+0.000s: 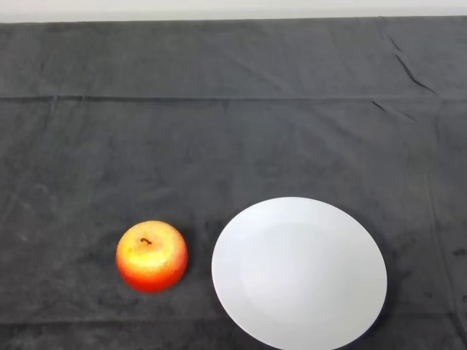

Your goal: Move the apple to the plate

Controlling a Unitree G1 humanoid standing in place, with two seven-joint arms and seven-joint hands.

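A red and yellow apple stands upright on the dark cloth at the lower left of centre, its stem up. A white round plate lies on the cloth just to the right of the apple, with a small gap between them. The plate holds nothing.
The dark cloth covers the whole table, with folds and creases towards the far right. The table's far edge runs along the top of the view.
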